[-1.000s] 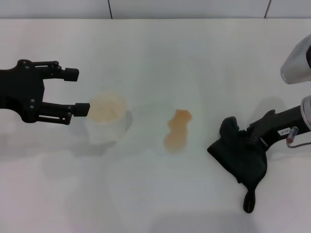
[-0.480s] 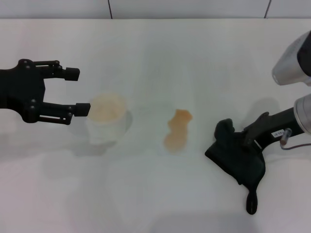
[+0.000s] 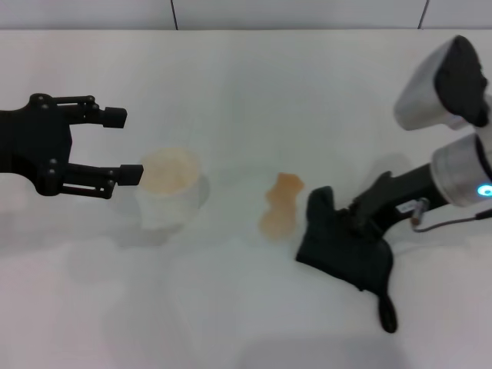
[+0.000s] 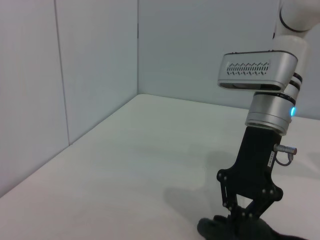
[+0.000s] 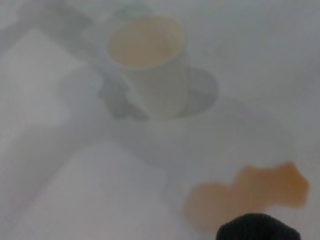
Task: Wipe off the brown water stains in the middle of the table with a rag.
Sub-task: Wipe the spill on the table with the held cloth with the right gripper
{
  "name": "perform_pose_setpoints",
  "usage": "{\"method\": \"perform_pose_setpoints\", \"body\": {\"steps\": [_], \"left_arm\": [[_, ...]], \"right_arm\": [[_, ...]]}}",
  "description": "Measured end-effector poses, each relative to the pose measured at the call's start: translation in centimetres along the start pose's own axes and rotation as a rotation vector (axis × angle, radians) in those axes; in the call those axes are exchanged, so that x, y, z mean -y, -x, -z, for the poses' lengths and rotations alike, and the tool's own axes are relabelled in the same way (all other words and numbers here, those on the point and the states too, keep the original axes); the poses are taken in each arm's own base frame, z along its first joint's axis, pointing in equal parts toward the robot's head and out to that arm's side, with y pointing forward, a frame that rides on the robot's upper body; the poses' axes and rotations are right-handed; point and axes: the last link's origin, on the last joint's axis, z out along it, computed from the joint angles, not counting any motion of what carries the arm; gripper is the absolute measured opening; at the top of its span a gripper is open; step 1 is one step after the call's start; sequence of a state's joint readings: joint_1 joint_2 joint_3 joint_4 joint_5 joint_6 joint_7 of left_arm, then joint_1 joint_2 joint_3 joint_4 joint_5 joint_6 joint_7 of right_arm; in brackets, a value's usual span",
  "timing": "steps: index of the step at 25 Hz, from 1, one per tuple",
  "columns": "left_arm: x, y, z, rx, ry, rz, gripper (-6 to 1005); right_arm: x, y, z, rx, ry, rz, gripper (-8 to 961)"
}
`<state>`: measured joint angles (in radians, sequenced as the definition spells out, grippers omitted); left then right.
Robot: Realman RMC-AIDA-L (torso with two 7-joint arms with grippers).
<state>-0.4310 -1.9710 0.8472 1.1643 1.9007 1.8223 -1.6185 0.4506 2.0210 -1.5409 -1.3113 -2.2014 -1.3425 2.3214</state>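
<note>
The brown water stains [image 3: 280, 206] form one orange-brown two-lobed puddle in the middle of the white table [image 3: 254, 92]. In the right wrist view the brown water stains [image 5: 250, 195] lie just beyond the rag's edge [image 5: 257, 227]. The black rag [image 3: 342, 242] sits directly right of the puddle, its near edge almost touching it, and a thin tail [image 3: 387, 311] trails toward the front. My right gripper [image 3: 357, 217] is shut on the rag and presses it onto the table; the left wrist view shows the same gripper [image 4: 248, 216] on the cloth [image 4: 240, 231]. My left gripper [image 3: 123, 146] hovers open at the far left.
A white cup [image 3: 169, 188] of tan liquid stands left of the stain, right beside the left gripper's fingertips, and shows also in the right wrist view [image 5: 150, 65]. A wall runs along the table's far edge [image 3: 231, 29].
My right gripper has dragged the rag leftward across the table, from well right of the stain to right beside it. The left arm and the cup have not moved.
</note>
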Motion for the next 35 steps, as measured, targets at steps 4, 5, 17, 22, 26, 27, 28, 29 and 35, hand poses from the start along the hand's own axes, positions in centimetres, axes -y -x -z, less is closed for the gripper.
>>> {"method": "perform_pose_setpoints", "body": {"steps": [4,5,17,22,26,27,28,29,35], "left_arm": [[0.0,0.0,0.0,0.0,0.001,-0.003,864],[0.0,0.0,0.0,0.0,0.001,-0.004,864],[0.0,-0.2,-0.2,-0.002,0.004,-0.02,865],[-0.2,-0.2,-0.6,-0.012,0.01,-0.018,864],[-0.3,-0.2,-0.9,-0.018,0.015,-0.016,863],[-0.4,-0.2,-0.9,-0.018,0.015,-0.015,864],[-0.4,-0.1,-0.9,-0.019,0.015,-0.013,864],[-0.4,-0.1,-0.9,-0.019,0.015,-0.013,864],[-0.6,-0.1,-1.2,-0.026,0.019,-0.008,865]], "right_arm": [[-1.0,1.7,-1.0,0.007,0.032,0.04,64],[-1.1,1.9,-1.1,0.01,0.037,0.046,64],[-3.7,3.2,-3.1,0.014,0.135,0.091,64],[-3.9,3.3,-4.0,-0.011,0.143,0.103,64],[-3.7,4.0,-4.4,-0.027,0.143,0.112,64],[-3.6,4.2,-4.4,-0.027,0.139,0.115,64],[-3.6,4.2,-4.4,-0.027,0.139,0.115,64],[-3.3,4.5,-4.4,-0.017,0.122,0.118,64],[-1.9,5.2,-4.4,0.01,0.071,0.098,63]]}}
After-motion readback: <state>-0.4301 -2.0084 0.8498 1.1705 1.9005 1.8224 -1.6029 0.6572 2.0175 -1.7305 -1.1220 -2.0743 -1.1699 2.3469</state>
